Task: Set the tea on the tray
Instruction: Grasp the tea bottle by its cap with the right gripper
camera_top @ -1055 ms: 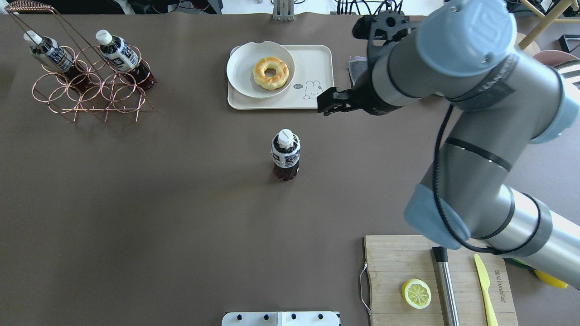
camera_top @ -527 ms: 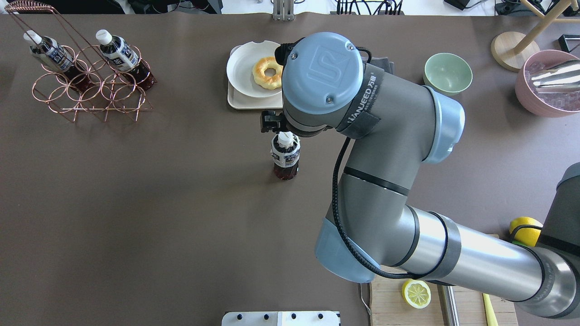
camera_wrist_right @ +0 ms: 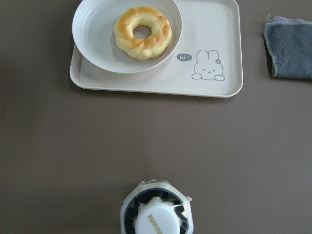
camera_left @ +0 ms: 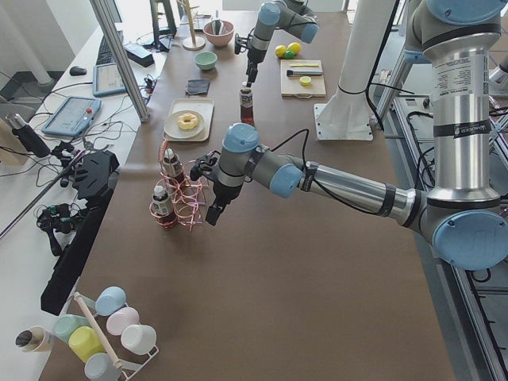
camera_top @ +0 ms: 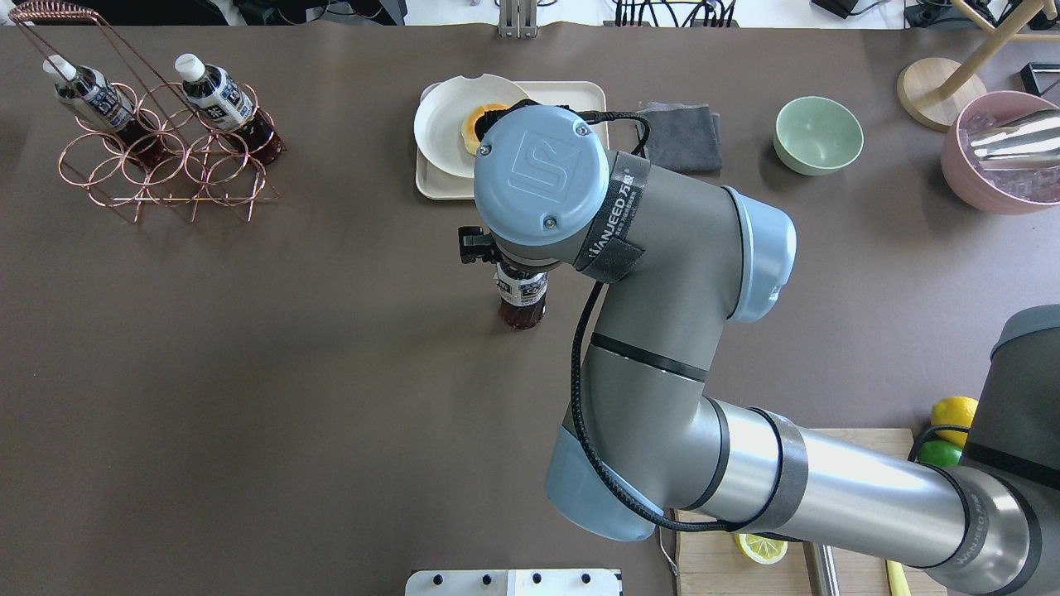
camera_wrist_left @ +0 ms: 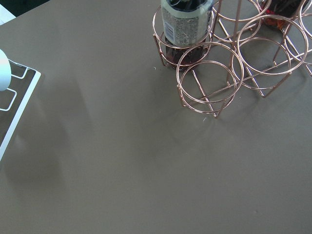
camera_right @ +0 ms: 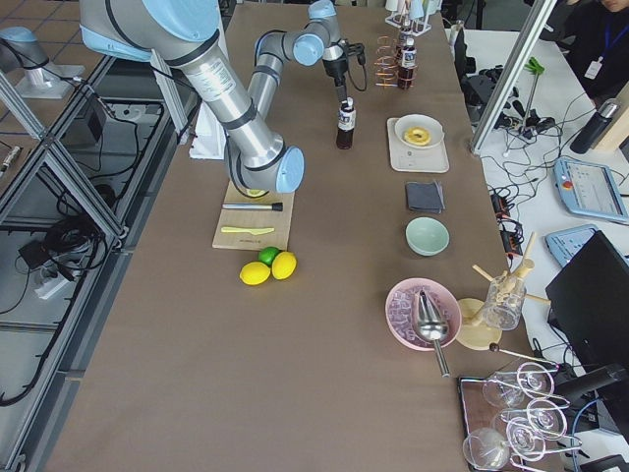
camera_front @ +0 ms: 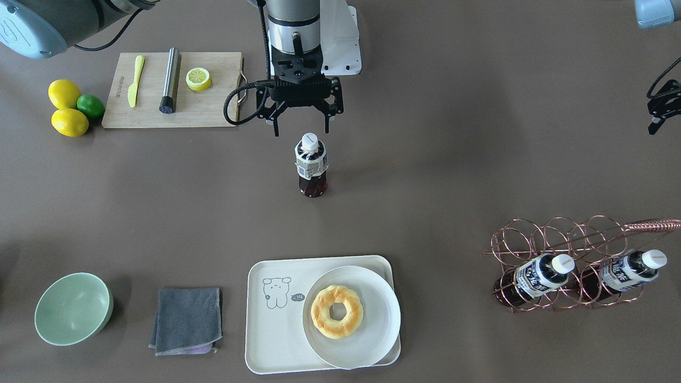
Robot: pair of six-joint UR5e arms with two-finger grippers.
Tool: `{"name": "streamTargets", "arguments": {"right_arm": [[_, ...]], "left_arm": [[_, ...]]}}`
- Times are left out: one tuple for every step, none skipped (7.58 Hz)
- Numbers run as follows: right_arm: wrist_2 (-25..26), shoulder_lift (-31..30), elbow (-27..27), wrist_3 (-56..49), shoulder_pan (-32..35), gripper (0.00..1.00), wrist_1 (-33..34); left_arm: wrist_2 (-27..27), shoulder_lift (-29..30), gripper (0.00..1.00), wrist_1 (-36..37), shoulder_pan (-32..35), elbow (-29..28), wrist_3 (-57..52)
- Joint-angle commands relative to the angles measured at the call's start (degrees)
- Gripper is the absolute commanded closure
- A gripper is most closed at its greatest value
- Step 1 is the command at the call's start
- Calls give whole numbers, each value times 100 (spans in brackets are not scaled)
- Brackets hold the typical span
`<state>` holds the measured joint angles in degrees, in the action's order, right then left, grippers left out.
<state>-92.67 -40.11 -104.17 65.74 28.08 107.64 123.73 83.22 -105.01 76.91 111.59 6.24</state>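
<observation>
One tea bottle [camera_front: 311, 165] stands upright mid-table, apart from the tray; it also shows in the overhead view [camera_top: 522, 302] and, cap up, at the bottom of the right wrist view [camera_wrist_right: 155, 219]. My right gripper [camera_front: 301, 131] is open, pointing down just above its cap, touching nothing. The cream tray [camera_front: 266, 340] with a rabbit drawing holds a white plate [camera_front: 380, 298] with a doughnut [camera_front: 337, 311]; the tray also shows in the right wrist view [camera_wrist_right: 214, 29]. My left gripper [camera_front: 658, 109] is at the view's edge near the rack; I cannot tell whether it is open or closed.
Two more tea bottles [camera_front: 537, 276] [camera_front: 630, 270] stand in a copper wire rack [camera_front: 532, 234]. A wooden cutting board [camera_front: 213, 111] holds a lemon half, knife and steel cylinder. A green bowl [camera_front: 72, 308] and grey cloth [camera_front: 186, 319] sit beside the tray.
My right arm has swung left and back from beside the tray to over the standing bottle. Its wrist now covers the bottle's cap in the overhead view. The bottle has not moved.
</observation>
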Motion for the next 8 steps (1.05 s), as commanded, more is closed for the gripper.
{"name": "streamTargets", "arguments": {"right_arm": [[21,-5,20,0,-65,17,-41],[30,3,28,0,-74,17,-50],[65,4,46,-34,-74,19,-67],[143,-23,194,-78,-83,19,-415],[153,-23,361,-79,-83,19,-628],[144,-40,336,-87,-83,19,-630],[144,-66,301,-87,-75,21,-604],[135,-75,283,-87,-74,23,-577]], "left_arm": [[10,18,0,-2,-1,-23,9],[10,18,0,-2,-1,-23,9],[10,18,0,-2,-1,-23,9],[10,18,0,-2,-1,-23,9],[10,18,0,-2,8,-23,0],[10,27,0,-2,-1,-23,0],[10,36,0,-2,-1,-23,9],[10,36,0,-2,-1,-23,0]]}}
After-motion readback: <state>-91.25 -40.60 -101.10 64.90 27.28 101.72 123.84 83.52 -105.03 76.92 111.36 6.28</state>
